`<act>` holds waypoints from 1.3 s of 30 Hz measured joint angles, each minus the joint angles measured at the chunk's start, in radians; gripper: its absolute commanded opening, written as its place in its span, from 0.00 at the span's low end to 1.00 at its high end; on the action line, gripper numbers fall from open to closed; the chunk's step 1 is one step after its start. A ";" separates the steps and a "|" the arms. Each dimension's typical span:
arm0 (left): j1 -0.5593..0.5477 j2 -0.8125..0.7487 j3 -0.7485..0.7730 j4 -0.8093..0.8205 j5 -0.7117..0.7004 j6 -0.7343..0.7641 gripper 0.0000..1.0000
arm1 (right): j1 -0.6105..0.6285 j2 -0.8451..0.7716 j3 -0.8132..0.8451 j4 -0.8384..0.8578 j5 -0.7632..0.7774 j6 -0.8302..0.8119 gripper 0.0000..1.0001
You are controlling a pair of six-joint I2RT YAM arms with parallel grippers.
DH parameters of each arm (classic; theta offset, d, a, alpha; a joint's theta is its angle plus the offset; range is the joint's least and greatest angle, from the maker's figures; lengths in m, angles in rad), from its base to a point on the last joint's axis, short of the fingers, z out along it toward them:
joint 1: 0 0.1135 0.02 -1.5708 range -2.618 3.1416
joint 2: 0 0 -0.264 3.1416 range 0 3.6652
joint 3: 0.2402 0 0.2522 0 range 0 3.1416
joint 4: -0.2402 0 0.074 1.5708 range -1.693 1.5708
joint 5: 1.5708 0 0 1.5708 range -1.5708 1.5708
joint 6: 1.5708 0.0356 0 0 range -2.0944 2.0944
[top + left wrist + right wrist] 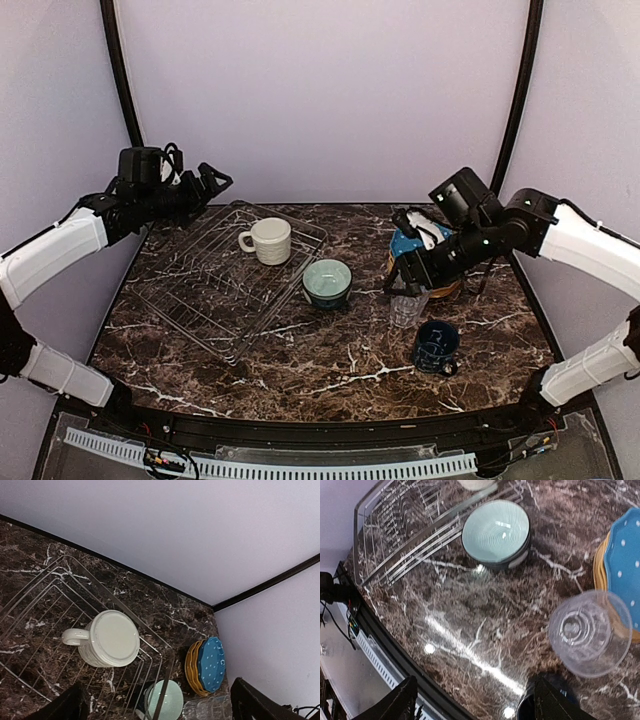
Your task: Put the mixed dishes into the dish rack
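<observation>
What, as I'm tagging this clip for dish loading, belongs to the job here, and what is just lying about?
Belongs to the job: dish rack; cream mug, in the rack; pale-teal bowl; clear ribbed glass; dark blue mug; blue dotted plate, stacked on a mustard-yellow plate.

Just there: marble table; white slotted strip along its near edge.

glossy marbled table (300,372), metal wire rack (196,292), clear glass (407,309).
</observation>
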 measured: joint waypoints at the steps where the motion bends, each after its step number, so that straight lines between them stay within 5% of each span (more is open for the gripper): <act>1: 0.000 -0.008 0.000 -0.023 -0.008 0.045 0.99 | 0.021 -0.010 -0.013 -0.034 0.014 0.016 0.72; 8: 0.000 -0.058 -0.020 -0.134 -0.070 0.251 0.99 | 0.091 -0.012 -0.167 -0.188 0.064 0.119 0.65; 17: 0.000 -0.104 -0.068 -0.140 -0.062 0.294 0.99 | 0.096 0.118 -0.216 -0.201 0.076 0.124 0.50; 25: 0.000 -0.117 -0.079 -0.143 -0.064 0.314 0.99 | 0.098 0.208 -0.215 -0.193 0.082 0.085 0.26; 30: 0.000 -0.147 -0.079 -0.155 -0.069 0.343 0.99 | 0.111 0.246 -0.208 -0.192 0.096 0.067 0.00; 39: 0.000 -0.191 -0.077 -0.196 -0.048 0.431 0.99 | 0.232 0.233 -0.085 -0.212 0.053 0.068 0.00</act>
